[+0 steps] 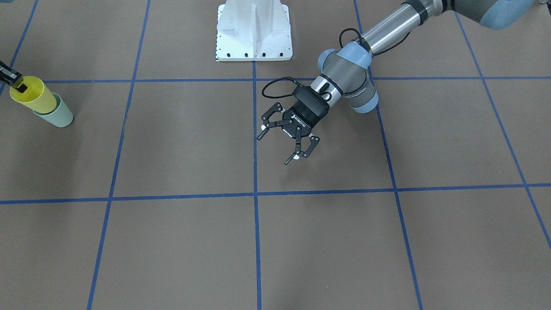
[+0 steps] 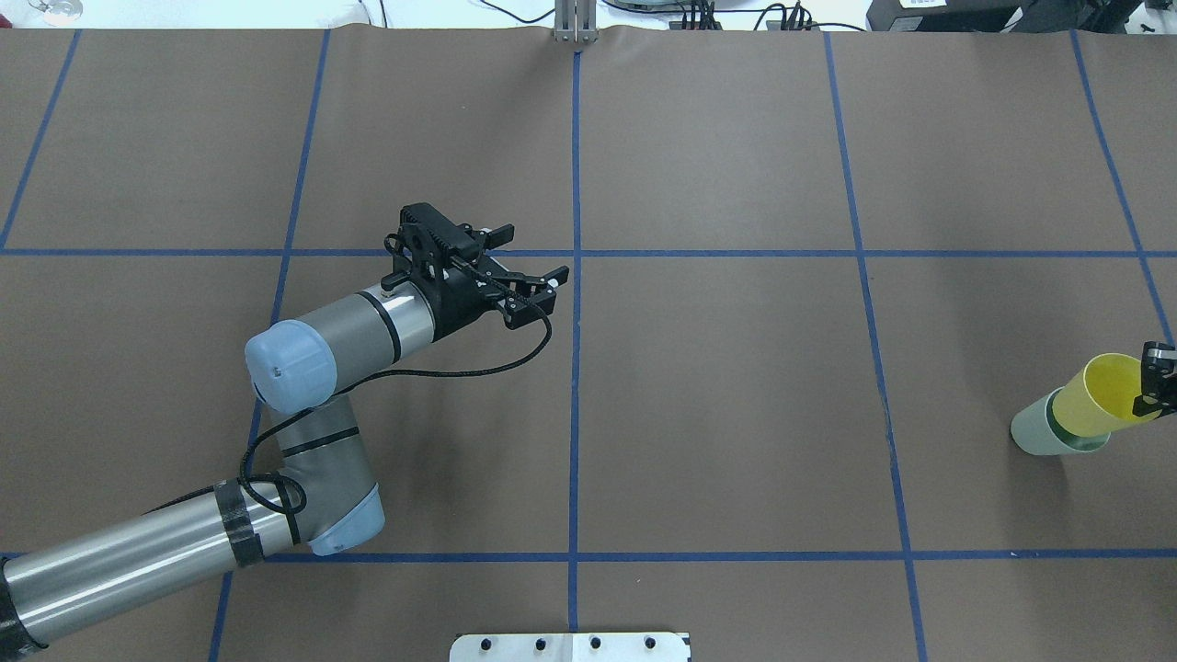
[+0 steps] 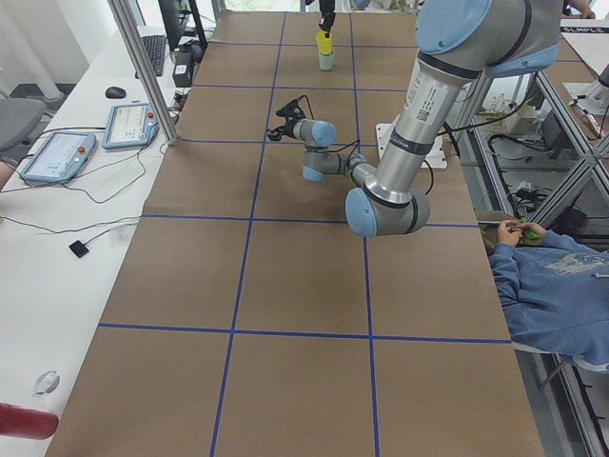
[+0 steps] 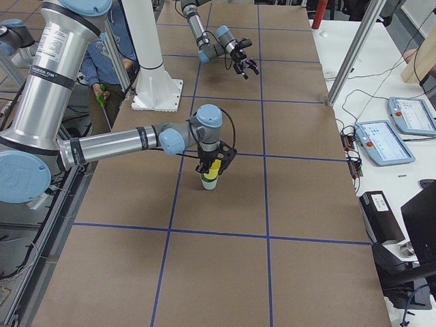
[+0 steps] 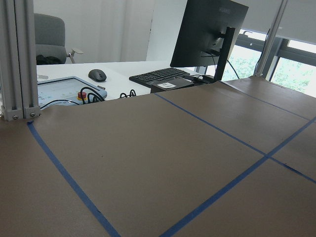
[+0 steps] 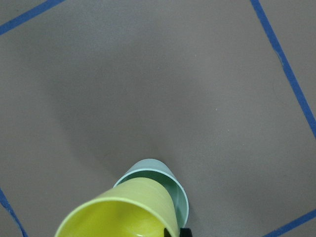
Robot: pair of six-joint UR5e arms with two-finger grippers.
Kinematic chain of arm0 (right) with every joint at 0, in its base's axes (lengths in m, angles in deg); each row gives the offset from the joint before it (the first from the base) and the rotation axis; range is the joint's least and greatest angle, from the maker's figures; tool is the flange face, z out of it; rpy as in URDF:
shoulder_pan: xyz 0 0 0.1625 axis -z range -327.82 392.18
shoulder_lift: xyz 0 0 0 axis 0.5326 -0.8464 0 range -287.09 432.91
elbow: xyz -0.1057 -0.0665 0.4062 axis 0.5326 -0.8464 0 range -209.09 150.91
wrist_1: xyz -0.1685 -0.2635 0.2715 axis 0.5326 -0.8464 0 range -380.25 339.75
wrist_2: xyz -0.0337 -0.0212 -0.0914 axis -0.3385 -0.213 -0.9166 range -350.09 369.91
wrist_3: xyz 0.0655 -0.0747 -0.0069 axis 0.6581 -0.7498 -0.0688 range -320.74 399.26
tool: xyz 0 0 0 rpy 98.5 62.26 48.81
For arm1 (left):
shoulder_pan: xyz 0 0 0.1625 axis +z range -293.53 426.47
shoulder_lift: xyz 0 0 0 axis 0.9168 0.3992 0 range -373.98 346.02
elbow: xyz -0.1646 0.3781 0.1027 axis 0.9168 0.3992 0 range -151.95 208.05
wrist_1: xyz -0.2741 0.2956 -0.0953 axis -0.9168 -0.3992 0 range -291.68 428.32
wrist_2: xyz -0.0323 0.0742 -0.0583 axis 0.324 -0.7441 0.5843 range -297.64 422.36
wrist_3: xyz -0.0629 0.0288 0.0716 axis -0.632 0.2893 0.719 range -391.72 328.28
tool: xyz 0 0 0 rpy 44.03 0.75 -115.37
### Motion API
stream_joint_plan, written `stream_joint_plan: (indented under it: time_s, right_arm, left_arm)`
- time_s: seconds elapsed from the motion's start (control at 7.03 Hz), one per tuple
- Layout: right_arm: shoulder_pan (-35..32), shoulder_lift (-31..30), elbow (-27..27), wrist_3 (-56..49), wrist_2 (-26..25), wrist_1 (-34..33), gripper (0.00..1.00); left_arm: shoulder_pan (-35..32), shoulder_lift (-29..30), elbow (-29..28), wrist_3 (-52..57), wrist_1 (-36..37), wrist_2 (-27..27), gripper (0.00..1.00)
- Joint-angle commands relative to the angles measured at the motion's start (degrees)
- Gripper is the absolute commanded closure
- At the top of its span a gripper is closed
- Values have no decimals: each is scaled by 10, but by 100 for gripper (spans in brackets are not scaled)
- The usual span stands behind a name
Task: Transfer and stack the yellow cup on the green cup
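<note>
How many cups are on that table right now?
2. The yellow cup sits tilted inside the green cup, far out on the robot's right, the right gripper pinching its rim. No others show.

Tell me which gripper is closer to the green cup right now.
Right. The right gripper is directly above the green cup, pinching the rim of the yellow cup nested in it. The left gripper hangs open far off, near the middle of the table.
</note>
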Motion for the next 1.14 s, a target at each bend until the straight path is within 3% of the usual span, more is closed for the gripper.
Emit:
stream_joint_plan:
  time_s: [0.0, 0.14, 0.71, 0.85, 1.0]
  right_arm:
    - [0, 0, -22, 0, 5, 28, 70]
    - [-1, -1, -29, 5, 13, 42, 1]
    - [-1, 5, -23, 9, 17, 75, 0]
    - [-1, 18, -27, 7, 15, 78, 0]
    - [-2, 34, -27, 4, 15, 78, 0]
  left_arm:
    - [0, -1, 0, 0, 0, 0, 0]
    - [1, -1, -1, 0, 0, 0, 0]
    - [-6, -7, -8, -3, 19, 0, 0]
    - [-57, -7, -12, -53, 92, 10, 0]
    - [-107, -5, -12, -97, 171, 92, 0]
